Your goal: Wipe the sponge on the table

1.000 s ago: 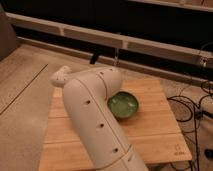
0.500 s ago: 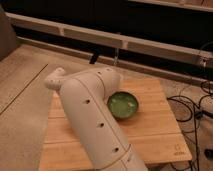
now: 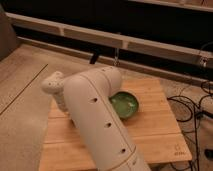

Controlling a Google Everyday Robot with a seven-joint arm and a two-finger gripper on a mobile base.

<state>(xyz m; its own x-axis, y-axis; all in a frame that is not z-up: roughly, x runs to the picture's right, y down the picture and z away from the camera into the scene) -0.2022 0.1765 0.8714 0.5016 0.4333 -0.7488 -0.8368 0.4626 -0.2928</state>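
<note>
My white arm (image 3: 95, 117) fills the middle of the camera view and reaches over the left half of the table (image 3: 160, 132), a light tan wooden top of planks. The arm's rounded joint (image 3: 53, 85) sits over the table's left edge. The gripper is hidden behind the arm on that left side, and it is shut. The sponge is hidden from view, so I cannot tell whether it is held or touching the wood.
A green bowl (image 3: 125, 106) stands on the table just right of the arm. Black cables (image 3: 197, 107) lie on the floor to the right. Grey speckled floor (image 3: 22, 105) lies to the left, and a dark wall with a pale ledge (image 3: 150, 42) runs behind.
The arm's rounded joint has shifted a little to the left and down over the table's left edge. The bowl has not moved.
</note>
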